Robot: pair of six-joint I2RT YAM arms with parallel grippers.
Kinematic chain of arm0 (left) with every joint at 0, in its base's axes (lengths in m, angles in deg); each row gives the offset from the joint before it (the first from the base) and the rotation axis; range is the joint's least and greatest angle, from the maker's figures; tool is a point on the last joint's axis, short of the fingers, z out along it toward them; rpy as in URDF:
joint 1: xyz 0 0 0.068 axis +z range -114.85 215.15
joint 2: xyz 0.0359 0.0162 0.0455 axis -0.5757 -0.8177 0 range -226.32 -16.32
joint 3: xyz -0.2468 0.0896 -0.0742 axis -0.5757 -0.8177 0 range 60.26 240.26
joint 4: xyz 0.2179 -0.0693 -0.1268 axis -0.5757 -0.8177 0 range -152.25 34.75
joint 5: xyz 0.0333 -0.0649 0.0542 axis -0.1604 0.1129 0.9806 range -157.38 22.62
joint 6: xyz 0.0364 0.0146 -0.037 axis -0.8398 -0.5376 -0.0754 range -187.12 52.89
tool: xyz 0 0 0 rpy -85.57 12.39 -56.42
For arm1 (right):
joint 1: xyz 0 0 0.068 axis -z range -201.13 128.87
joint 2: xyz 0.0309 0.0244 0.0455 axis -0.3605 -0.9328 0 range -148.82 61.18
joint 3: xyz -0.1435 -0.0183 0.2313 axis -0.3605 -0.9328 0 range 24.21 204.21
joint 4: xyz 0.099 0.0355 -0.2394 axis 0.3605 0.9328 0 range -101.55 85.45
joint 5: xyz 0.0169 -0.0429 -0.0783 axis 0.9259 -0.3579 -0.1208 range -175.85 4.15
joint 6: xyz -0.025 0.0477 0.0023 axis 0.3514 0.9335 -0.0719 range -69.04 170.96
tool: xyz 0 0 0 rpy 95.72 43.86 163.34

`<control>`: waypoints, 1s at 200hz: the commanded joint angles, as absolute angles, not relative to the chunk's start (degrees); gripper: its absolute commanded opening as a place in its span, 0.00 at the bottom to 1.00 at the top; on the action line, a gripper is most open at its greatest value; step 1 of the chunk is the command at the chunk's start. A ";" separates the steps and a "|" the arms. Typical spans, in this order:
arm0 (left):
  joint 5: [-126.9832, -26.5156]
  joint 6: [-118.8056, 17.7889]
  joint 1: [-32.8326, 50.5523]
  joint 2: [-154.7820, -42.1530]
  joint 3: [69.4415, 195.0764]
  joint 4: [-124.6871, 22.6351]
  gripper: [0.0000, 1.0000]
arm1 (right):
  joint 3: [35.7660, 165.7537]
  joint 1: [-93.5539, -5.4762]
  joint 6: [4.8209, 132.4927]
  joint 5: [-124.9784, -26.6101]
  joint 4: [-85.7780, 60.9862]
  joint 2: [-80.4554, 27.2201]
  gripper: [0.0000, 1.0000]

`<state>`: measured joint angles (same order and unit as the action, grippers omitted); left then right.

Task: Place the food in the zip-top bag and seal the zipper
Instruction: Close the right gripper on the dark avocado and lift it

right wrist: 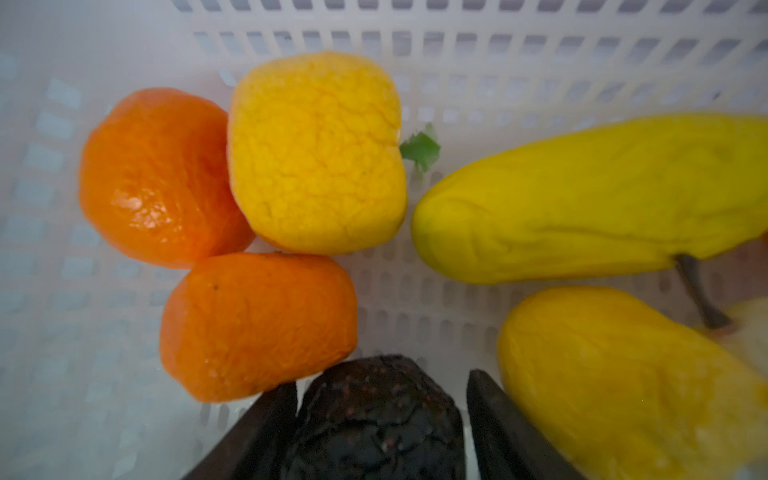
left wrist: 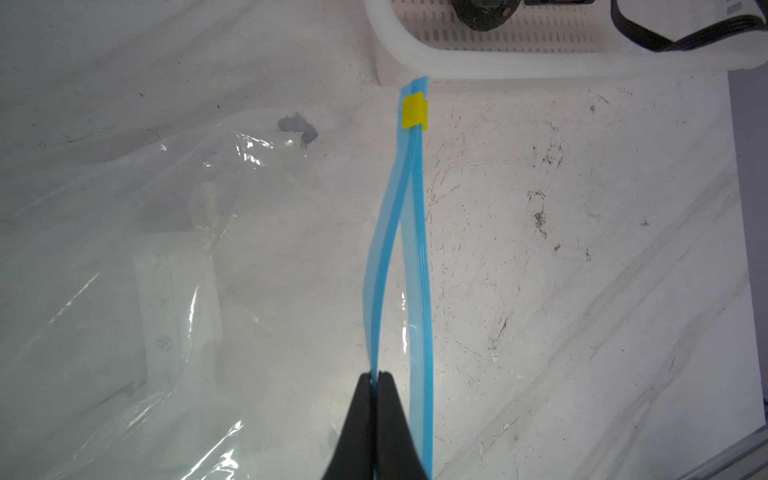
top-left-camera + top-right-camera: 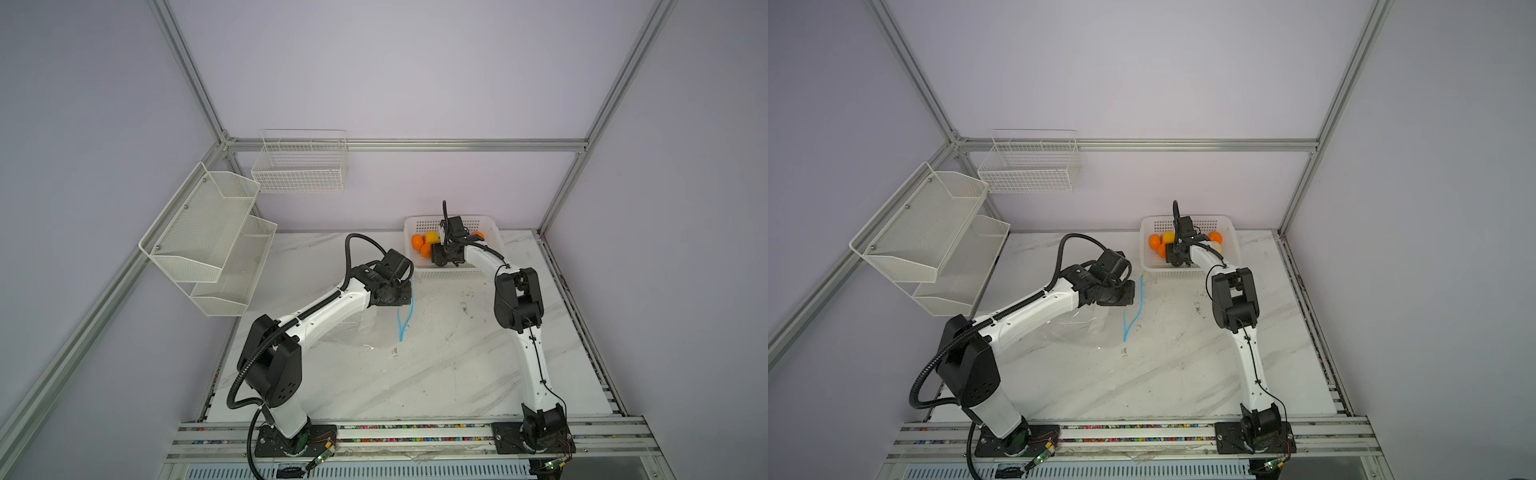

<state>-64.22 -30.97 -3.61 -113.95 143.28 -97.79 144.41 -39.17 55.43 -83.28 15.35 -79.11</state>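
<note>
Our food (image 1: 316, 153) sat unbagged in the basket (image 1: 498, 54). Left gripper (image 2: 377, 376) pinched the zipper (image 2: 419, 249) — right gripper (image 1: 382, 380) straddled the lump (image 1: 374, 428), grip unclear.

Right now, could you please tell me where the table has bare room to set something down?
Free: the marble between zipper and right arm, and the near strip by the bases. Crowded: the white basket, with food around the right end effector; the bag covers the left side.

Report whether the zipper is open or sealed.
Open: the zipper's two blue strips gape apart beyond the yellow slider; left tool pinches one.
</note>
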 commanded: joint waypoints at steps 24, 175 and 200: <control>-64.58 -32.03 -3.52 -113.36 147.34 -97.95 0.00 | 144.56 -39.02 55.27 -83.10 17.13 -76.22 0.59; -64.65 -31.71 -3.43 -113.09 147.27 -97.95 0.00 | 139.93 -38.98 54.36 -81.07 13.49 -68.80 0.50; -64.61 -31.49 -3.43 -113.00 147.27 -97.88 0.00 | 137.14 -38.98 55.24 -80.09 11.66 -65.90 0.49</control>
<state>-64.22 -30.95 -3.61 -113.95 143.28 -97.79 139.36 -39.17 55.14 -81.51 14.10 -70.56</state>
